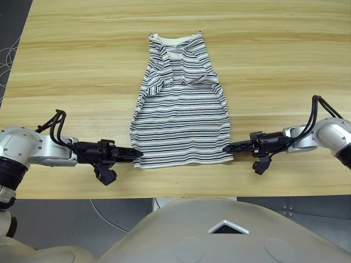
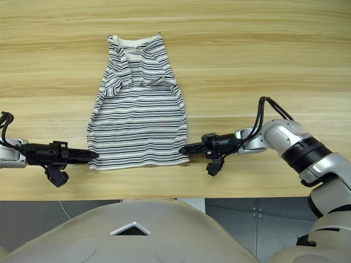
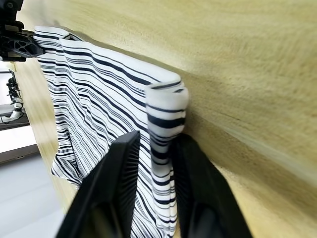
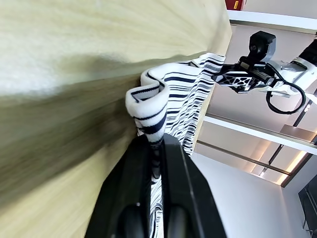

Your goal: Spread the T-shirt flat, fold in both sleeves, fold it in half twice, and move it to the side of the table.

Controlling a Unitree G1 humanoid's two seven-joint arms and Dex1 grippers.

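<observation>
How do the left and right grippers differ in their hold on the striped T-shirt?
The black left gripper is closing on the near left hem corner of the black-and-white striped T-shirt; the black right gripper pinches the near right corner. The left gripper's jaws stand slightly wider, around a thicker roll of cloth; the right gripper's sit nearly together. The right is all but shut on the hem, the left still closing around it, both low over the light wooden table.

Two head-mounted views look forward and steeply down onto the wooden tabletop (image 1: 274,55), taking in the whole striped T-shirt (image 1: 181,115) and both arms. The right eye sits slightly to one side, so the same scene appears shifted leftward. Each wrist view sits very close behind its own pincer, the left pincer (image 3: 157,140) and the right pincer (image 4: 156,141). Both skim low along the tabletop, looking across the T-shirt's near hem toward the other pincer.
</observation>
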